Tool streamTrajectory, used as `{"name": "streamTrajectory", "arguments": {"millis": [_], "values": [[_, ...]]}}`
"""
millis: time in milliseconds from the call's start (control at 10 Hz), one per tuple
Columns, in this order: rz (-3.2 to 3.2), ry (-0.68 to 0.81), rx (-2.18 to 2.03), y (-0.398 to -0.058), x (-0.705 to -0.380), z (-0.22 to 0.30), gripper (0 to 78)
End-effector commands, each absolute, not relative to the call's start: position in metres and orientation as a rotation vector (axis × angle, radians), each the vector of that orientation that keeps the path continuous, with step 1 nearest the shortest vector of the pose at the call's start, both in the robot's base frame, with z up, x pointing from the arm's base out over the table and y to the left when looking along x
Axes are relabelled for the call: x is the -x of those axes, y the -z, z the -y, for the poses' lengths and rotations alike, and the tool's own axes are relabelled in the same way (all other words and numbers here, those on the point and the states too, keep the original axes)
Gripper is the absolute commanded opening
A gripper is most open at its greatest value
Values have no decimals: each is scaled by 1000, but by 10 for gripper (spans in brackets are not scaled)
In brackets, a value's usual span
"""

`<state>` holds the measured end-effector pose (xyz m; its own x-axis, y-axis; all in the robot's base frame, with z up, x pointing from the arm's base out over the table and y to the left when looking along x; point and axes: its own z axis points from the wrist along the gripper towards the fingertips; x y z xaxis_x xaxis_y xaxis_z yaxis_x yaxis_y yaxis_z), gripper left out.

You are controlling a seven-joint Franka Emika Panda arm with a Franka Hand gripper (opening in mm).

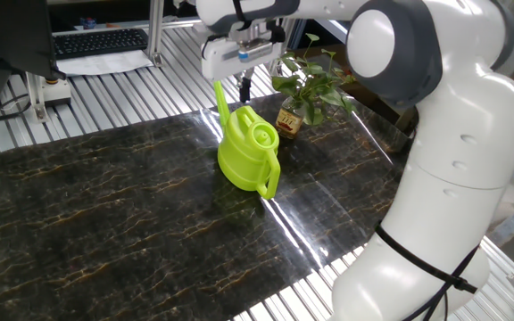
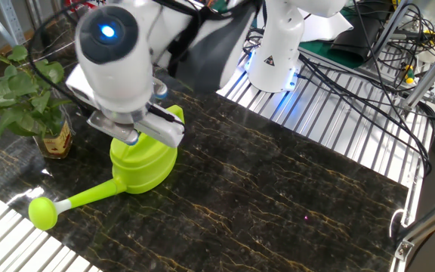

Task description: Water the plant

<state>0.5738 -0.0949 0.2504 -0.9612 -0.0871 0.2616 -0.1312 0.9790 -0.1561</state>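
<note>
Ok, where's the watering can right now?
The watering can stands on the dark table, just beside the plant, under the gripper.

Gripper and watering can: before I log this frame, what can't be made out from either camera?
- Gripper: jaws too small in one fixed view; the wrist housing hides them in the other. Shut, but finer detail unclear.
- Watering can: in the other fixed view the arm covers its top and handle; whether it holds water can't be seen.
- Plant: jar label too small to read; leaves cut off by the left edge in the other fixed view.
</note>
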Motion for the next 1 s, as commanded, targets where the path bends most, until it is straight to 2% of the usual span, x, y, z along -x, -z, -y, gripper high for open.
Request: {"name": "streamTrajectory", "arguments": {"millis": [100, 1000], "values": [[2881, -247, -218, -239, -569, 92, 0], [2872, -247, -272, -248, -583, 109, 0]]}}
